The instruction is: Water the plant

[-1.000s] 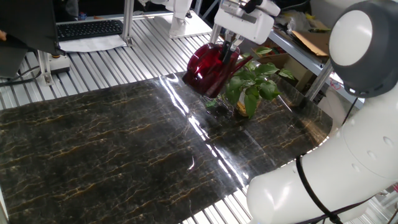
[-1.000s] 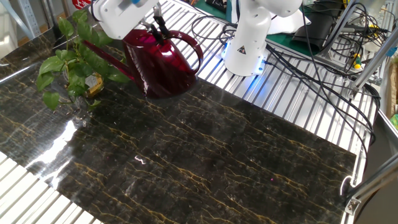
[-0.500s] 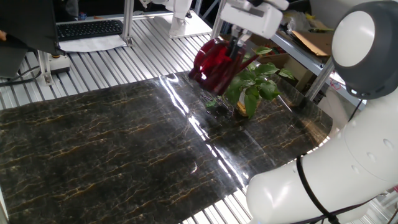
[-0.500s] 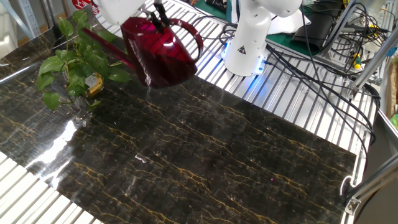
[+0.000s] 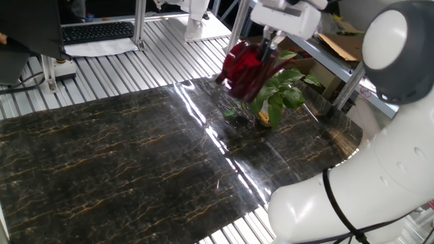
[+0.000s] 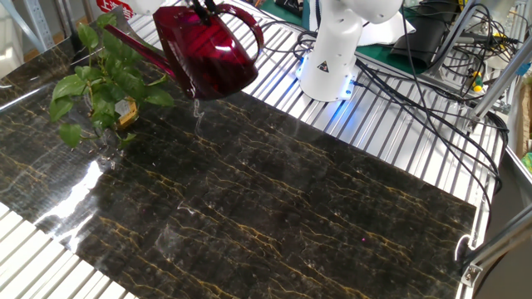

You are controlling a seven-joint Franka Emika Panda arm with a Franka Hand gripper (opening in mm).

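Note:
The plant (image 5: 279,91) has bright green leaves and stands in a small pot at the far right of the dark marble table (image 5: 122,149). In the other fixed view the plant (image 6: 98,83) is at the left. My gripper (image 5: 270,42) is shut on the top handle of the dark red translucent watering can (image 5: 245,70) and holds it in the air right beside the plant. In the other fixed view the can (image 6: 208,54) hangs above the table edge, its long spout (image 6: 137,51) reaching over the leaves. My gripper (image 6: 201,7) is mostly cut off by the top edge there.
The white robot base (image 6: 332,58) and a tangle of cables (image 6: 432,100) lie behind the table. A keyboard (image 5: 98,30) sits at the back left and a cardboard box (image 5: 339,44) behind the plant. The arm's white body (image 5: 380,135) fills the right foreground.
The gripper has lifted the watering can higher off the table and carried it closer to the plant, with the spout now over the leaves.

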